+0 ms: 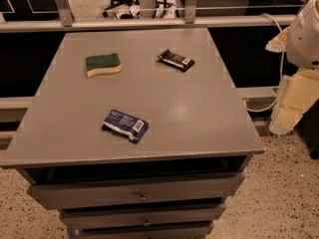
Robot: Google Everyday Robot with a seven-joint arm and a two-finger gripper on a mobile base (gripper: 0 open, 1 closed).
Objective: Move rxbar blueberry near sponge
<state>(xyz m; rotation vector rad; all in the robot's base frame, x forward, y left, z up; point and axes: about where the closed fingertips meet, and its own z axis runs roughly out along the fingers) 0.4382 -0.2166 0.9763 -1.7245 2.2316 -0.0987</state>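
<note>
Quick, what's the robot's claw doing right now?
Gripper: open, partly in view at the right edge. The rxbar blueberry lies free on the table.

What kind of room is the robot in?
Probably an office or lab: a grey drawer cabinet holds a sponge, rxbar blueberry and a black bar, with office chairs behind a railing. The gripper is partly in view at the right edge.
</note>
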